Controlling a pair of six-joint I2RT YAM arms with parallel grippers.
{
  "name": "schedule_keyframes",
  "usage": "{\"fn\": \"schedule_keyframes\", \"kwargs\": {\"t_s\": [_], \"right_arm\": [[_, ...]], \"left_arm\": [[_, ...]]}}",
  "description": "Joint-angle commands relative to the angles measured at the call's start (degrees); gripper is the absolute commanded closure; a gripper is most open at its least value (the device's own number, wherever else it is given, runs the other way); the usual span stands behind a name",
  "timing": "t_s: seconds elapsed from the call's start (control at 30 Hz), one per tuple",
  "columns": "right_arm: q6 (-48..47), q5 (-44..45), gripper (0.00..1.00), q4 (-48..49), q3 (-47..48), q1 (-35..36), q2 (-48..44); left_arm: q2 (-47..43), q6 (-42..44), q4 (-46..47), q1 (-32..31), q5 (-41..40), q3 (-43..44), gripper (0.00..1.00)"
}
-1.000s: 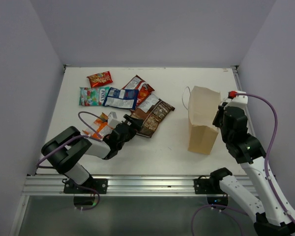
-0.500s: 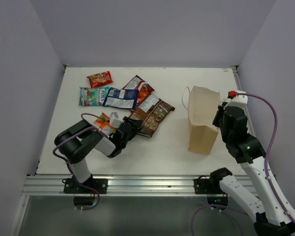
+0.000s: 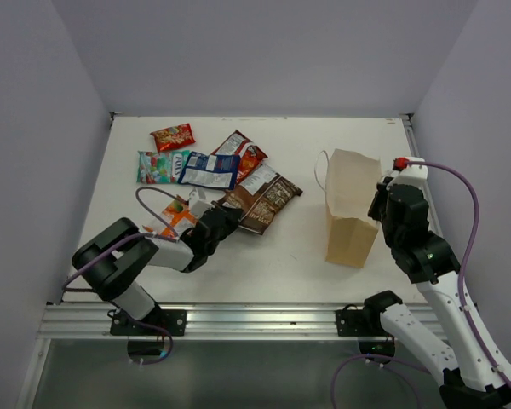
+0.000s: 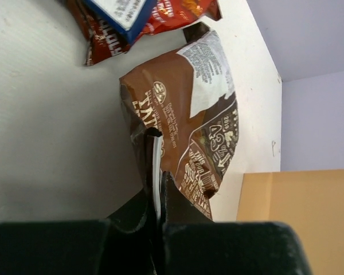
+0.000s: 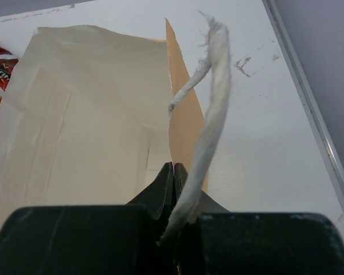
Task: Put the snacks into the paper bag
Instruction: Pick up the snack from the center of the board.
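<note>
Snacks: every packet we can see lies on the table (image 3: 281,256), bunched on its left half, with several overlapping; none is in the bag.
Dark brown packet (image 4: 189,123): it sits at the edge of the pile nearest the bag, and its near edge is in the left gripper (image 4: 155,137).
Left gripper: its jaws are together, pinching that edge of the packet, which curls up a little at the fingertips.
Other packets: the red packet (image 3: 172,136) lies farthest back. The teal-green packet (image 3: 156,166) and the blue-white packet (image 3: 209,169) are side by side, and the orange packet (image 3: 177,217) is just beside the left arm.
Paper bag (image 3: 351,209): it stands upright on the right half of the table with its mouth open, well apart from the pile.
Right gripper (image 5: 173,169): it is clamped on the bag's wall at the rim, with a white cord handle (image 5: 209,97) hanging just beside the fingers.
Done: we judge that nothing is bagged yet, as the part of the bag's inside that shows holds no packet. The mouth is held open and one packet is gripped.
Left: the brown packet has to be lifted, carried across and dropped in, and then every remaining packet in turn.
</note>
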Motion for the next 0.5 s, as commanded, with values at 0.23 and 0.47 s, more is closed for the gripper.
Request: {"fn": "schedule_keyframes", "kwargs": {"t_s": [0.23, 0.47], "right_arm": [[-3.6, -6.5, 1.00, 1.6, 1.0, -0.1, -0.4], [-5.3, -11.6, 1.00, 2.0, 1.5, -0.1, -0.5]], "left_arm": [[-20.3, 17.4, -25.5, -0.3, 2.5, 13.4, 1.00], [-25.3, 28.4, -45.0, -0.2, 6.4, 30.4, 1.00]]}}
